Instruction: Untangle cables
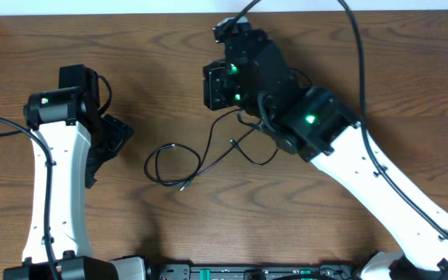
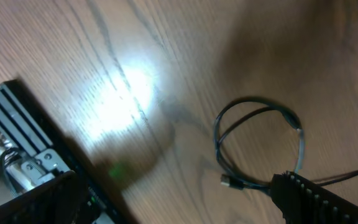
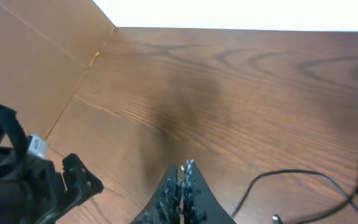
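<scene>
A thin black cable (image 1: 179, 161) lies on the wooden table, curled into a loop at mid-table, with one small plug end (image 1: 183, 187) toward the front. In the left wrist view the loop (image 2: 258, 140) and plug (image 2: 227, 181) lie just ahead of my right finger (image 2: 316, 200). My left gripper (image 1: 107, 152) stands open to the left of the loop, with nothing between its fingers (image 2: 179, 211). My right gripper (image 1: 211, 92) hovers behind the cable. Its fingers (image 3: 182, 180) are pressed together with nothing visible between them. The cable (image 3: 291, 175) runs to their right.
A cardboard wall (image 3: 36, 56) borders the table's left side, and a white edge (image 3: 241, 12) runs along the back. A black equipment rail (image 1: 232, 272) sits at the front edge. Thicker black wires (image 1: 360, 54) run along the right arm.
</scene>
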{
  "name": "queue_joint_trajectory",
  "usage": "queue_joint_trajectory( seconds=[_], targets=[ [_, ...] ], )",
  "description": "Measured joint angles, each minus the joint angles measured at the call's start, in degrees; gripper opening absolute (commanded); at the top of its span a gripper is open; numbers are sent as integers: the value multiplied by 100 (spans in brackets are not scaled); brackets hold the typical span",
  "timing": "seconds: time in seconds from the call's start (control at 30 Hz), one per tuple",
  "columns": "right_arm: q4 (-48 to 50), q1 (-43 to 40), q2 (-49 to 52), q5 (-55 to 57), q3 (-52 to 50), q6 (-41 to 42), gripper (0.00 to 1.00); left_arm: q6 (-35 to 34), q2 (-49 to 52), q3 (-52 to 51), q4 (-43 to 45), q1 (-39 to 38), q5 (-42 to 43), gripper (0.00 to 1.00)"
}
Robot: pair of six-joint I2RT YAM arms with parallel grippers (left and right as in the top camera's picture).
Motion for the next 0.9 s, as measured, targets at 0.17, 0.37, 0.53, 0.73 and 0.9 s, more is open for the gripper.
queue_joint_trajectory(
  seconds=[0.17,0.37,0.53,0.73,0.9],
  targets=[
    [-756,2,144,214,-15,-74,56,20,0,-474,223,0,7,99],
    [-1373,0,949,297,-24,-26,57,391,0,-837,811,0,476,99],
    [-1543,2,2109,37,-50,387,43,581,2,-949,1016,-2,761,99],
    [-1646,17,3130,-673,-61,732,43,645,2,-1152,1040,-4,839,99],
    [-1832,24,3526,-857,-79,929,51,643,2,-1222,1080,-4,863,99]
  ],
)
